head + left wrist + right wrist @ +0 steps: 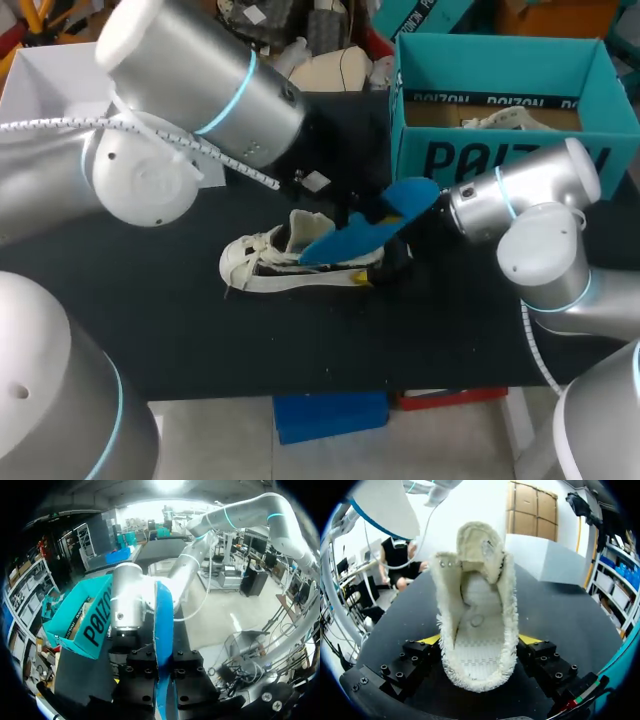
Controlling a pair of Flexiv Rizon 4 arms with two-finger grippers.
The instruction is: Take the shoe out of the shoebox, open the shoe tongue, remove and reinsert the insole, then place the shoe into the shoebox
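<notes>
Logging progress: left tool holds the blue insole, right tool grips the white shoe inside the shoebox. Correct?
No: the white shoe lies on the black table, outside the shoebox, per the head view. The left tool holds the blue insole; right tool grips the shoe.

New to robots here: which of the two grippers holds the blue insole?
The left gripper: the blue insole is clamped in it, while the right gripper grips the white shoe instead.

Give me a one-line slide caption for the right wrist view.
Right gripper grips the white shoe by its sides on the black table, tongue standing up.
</notes>
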